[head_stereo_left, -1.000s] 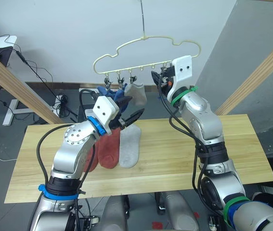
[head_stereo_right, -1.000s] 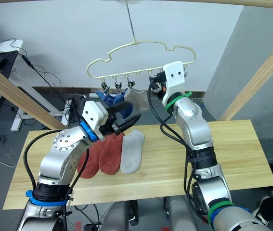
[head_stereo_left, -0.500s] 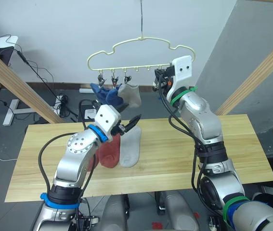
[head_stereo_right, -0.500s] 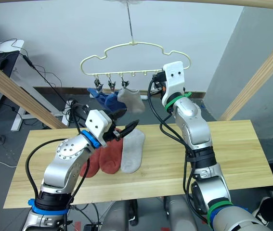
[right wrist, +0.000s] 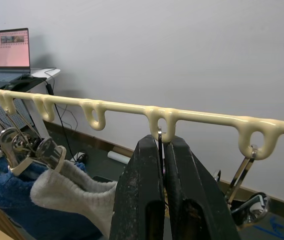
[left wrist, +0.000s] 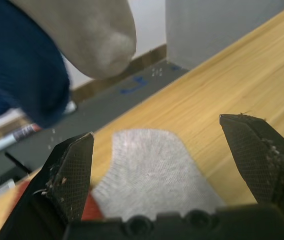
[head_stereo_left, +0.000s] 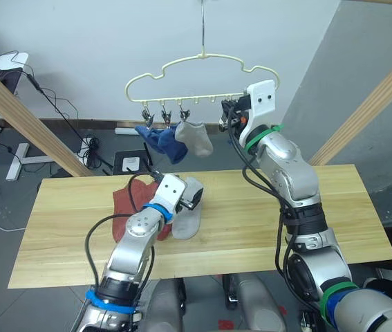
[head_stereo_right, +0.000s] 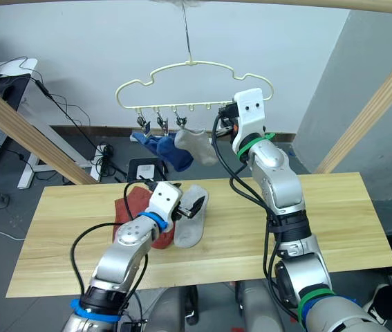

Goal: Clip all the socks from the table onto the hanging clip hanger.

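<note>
Wooden beam, far left: a thick pale beam (head_stereo_left: pixel 23 114) slants down across the left of the scene, behind the table.
Desk, far left: a white desk (head_stereo_right: pixel 16 72) with cables stands against the wall; the right wrist view shows a laptop (right wrist: pixel 6 50) on it with its screen lit.
Table: the light wooden plank table (head_stereo_left: pixel 334 207) runs across the scene, its right half bare.
Rust-red socks: two rust-red socks (head_stereo_left: pixel 123 204) lie together on the table left of centre, partly hidden by the left arm.
Left gripper: the left gripper (head_stereo_left: pixel 194 199) hangs low over the table with its two black fingers (left wrist: pixel 71 172) spread wide apart and nothing between them (in the left wrist view the grey fabric lies in the gap below the tips).
Grey sock on table: one light grey sock (head_stereo_left: pixel 187 220) lies flat just right of the rust-red pair, touching it, directly beneath the left gripper.
Clip hanger: the pale cream clip hanger (head_stereo_left: pixel 202 62) hangs by its hook above the far edge of the table, its row of small metal clips (head_stereo_left: pixel 162 114) along the bottom bar.
Blue socks: two blue socks (head_stereo_left: pixel 160 140) dangle from the leftmost clips, bunched together.
Hung grey sock: a light grey sock (head_stereo_left: pixel 197 137) hangs from the next clip, touching the blue ones on its left.
Right gripper: the right gripper (right wrist: pixel 163 150) is raised at the right part of the hanger's bar, its fingers pressed together on a thin wire link under one of the bar's loops.
Beam, right: a second wooden beam (head_stereo_left: pixel 368 111) slants up at the far right.
</note>
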You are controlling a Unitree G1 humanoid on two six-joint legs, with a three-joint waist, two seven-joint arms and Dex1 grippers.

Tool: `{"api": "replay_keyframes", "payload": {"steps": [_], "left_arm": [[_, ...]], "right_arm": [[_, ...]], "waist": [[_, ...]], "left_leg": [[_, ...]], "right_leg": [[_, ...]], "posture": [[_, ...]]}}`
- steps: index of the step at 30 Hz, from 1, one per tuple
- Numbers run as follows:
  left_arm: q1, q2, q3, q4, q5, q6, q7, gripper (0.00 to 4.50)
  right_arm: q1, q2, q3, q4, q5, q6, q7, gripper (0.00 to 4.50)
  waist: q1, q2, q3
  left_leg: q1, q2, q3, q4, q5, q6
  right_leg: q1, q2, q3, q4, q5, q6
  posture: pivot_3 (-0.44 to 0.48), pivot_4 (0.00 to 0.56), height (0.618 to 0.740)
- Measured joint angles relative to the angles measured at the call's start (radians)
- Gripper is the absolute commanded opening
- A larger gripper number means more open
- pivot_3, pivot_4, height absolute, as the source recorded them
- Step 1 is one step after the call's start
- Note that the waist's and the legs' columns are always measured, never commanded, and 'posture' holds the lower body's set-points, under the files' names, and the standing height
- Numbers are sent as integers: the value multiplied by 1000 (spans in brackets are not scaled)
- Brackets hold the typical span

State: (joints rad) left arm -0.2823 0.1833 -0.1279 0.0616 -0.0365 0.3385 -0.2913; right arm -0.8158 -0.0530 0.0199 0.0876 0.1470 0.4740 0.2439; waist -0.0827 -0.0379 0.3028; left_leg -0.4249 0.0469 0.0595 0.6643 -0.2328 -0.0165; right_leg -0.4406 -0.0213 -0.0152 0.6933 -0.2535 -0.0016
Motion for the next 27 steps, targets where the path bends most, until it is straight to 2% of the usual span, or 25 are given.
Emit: {"api": "replay_keyframes", "payload": {"steps": [4, 10, 13, 26, 27], "left_arm": [[-78, -39, 0, 180, 21, -21, 38, 4467], [-126, -59, -11, 308, 43, -47, 40, 4467], [-134, -58, -13, 327, 60, -57, 47, 3855], [-111, -50, -14, 344, 97, -120, 42, 17], [-107, -51, -14, 347, 97, -137, 38, 17]], "right_arm": [[4, -5, 2, -16, 2, 25, 8, 0], [12, -3, 3, -42, 2, 50, 11, 0], [12, 0, 3, -43, 2, 58, 10, 0], [14, 6, 1, -55, 12, 80, -5, 0], [16, 5, 1, -61, 12, 82, -6, 0]], "waist": [[-5, 0, 0], [-4, 0, 0], [-5, 0, 0], [-5, 0, 0], [-5, 0, 0]], "left_leg": [[0, 0, 0, 0, 0, 0], [0, 0, 0, -1, 0, 0], [0, 0, 0, -1, 0, 0], [0, 0, 0, -1, 0, 0], [0, 0, 0, -1, 0, 0]], "right_leg": [[0, 0, 0, 0, 0, 0], [0, 0, 0, -1, 0, 0], [0, 0, 0, 0, 0, 0], [0, 0, 0, -1, 0, 0], [0, 0, 0, -1, 0, 0]], "posture": [[-163, 281, 740], [-170, 289, 740], [-170, 289, 740], [-187, 296, 740], [-187, 296, 740]]}}
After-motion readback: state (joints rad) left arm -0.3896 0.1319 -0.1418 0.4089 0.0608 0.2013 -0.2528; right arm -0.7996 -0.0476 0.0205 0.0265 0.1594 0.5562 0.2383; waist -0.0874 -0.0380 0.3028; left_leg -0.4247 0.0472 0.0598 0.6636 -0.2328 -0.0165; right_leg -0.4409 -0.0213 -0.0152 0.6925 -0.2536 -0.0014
